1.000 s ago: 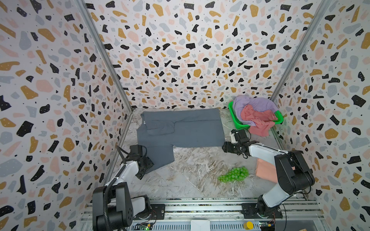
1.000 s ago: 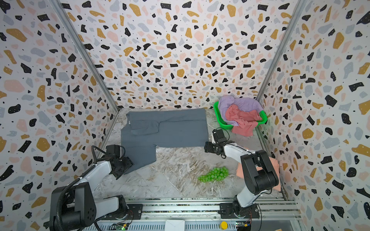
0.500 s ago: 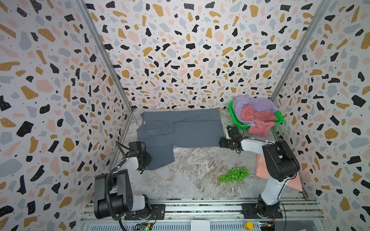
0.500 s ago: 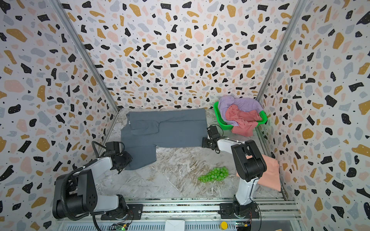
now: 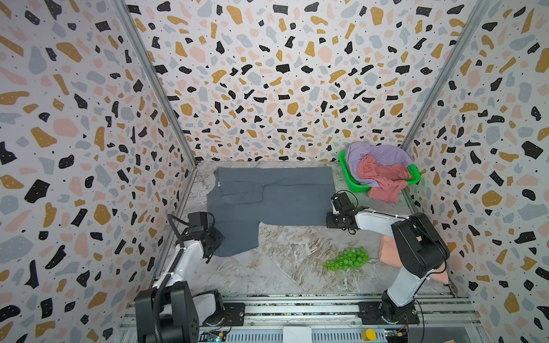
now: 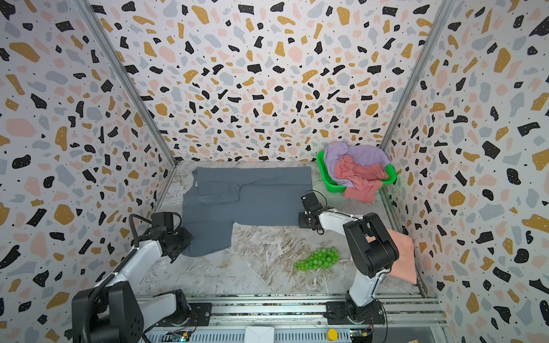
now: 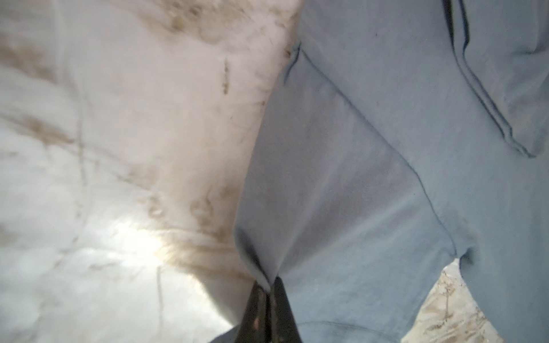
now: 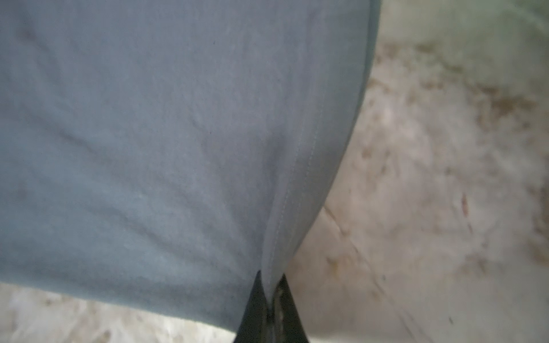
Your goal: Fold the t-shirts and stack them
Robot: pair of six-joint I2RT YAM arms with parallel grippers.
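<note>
Now newly clamped, left gripper [image 7: 269, 292] pinches the grey t-shirt [image 5: 282, 196] at eight o'clock, right gripper [image 8: 271, 282] at four, ready to fold.

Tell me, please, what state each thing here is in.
grey t-shirt: spread flat, one sleeve folded in.
green basket: upright, filled.
lilac t-shirt: crumpled in green basket.
pink t-shirt: crumpled, spilling over green basket rim.
peach t-shirt: folded flat.
grapes: lying loose.
left end effector: shut on grey t-shirt.
right end effector: shut on grey t-shirt.
</note>
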